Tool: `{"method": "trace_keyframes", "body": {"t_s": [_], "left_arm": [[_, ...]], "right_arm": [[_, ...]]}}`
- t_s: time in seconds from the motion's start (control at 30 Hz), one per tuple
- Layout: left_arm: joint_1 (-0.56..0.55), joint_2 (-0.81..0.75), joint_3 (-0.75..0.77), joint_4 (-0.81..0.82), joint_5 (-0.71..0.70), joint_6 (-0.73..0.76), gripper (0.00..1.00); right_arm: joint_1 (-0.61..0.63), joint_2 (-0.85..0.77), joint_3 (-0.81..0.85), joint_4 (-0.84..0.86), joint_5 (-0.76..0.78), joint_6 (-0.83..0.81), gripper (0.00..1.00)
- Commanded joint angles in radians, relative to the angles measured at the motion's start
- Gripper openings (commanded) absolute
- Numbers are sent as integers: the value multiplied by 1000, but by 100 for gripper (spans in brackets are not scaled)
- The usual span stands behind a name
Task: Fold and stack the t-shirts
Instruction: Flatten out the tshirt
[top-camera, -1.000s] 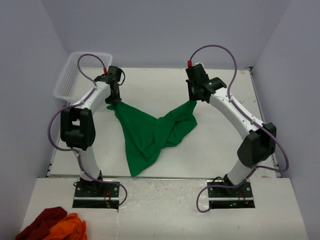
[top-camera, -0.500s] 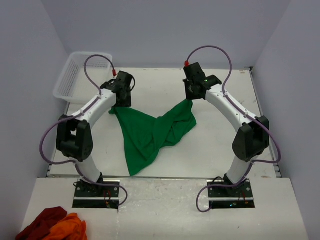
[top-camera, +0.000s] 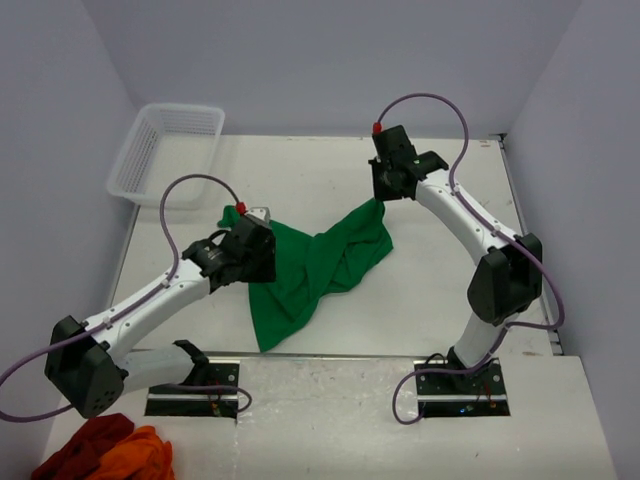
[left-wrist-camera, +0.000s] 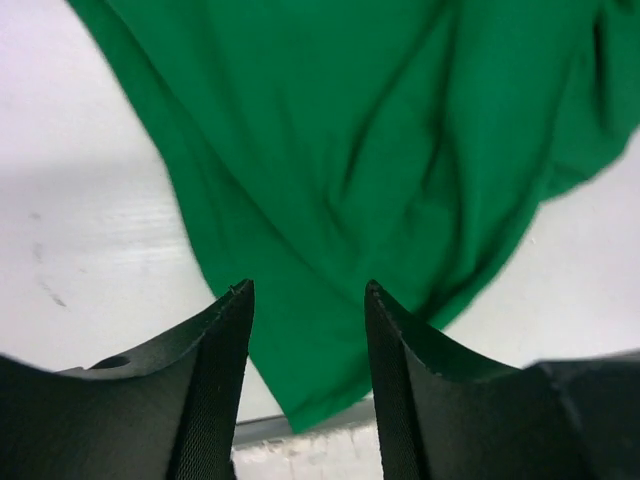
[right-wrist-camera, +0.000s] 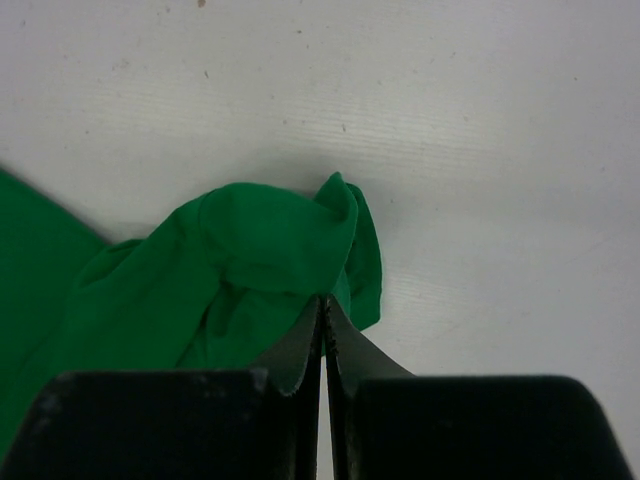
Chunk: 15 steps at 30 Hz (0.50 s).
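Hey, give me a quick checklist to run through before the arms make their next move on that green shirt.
1. Right jaws shut on the green t-shirt: ok.
2. Left jaws open, nothing between them: ok.
3. Left jaws positioned over shirt fabric: ok.
4. Shirt spread flat for folding: not ok, it lies bunched and creased.
5. Basket apart from both arms: ok.
6. Which part the right jaws hold, sleeve or hem: cannot tell.
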Motion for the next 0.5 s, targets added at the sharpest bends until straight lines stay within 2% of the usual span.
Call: {"method": "trace_keyframes", "body": {"t_s": [0.0, 0.07, 0.27, 0.47], "left_arm": [[-96, -52, -44, 36, 30, -127, 50], [-190, -56, -90, 67, 24, -160, 52], [-374, -64, -151, 98, -21, -256, 57], [-459, -14, -190, 101, -38, -323, 58]], "right_arm": [[-13, -76, -11, 31, -45, 11, 0], [-15, -82, -17, 34, -56, 11, 0], [-21, -100, -39, 43, -79, 4, 0], [-23, -111, -46, 56, -122, 5, 0]]}}
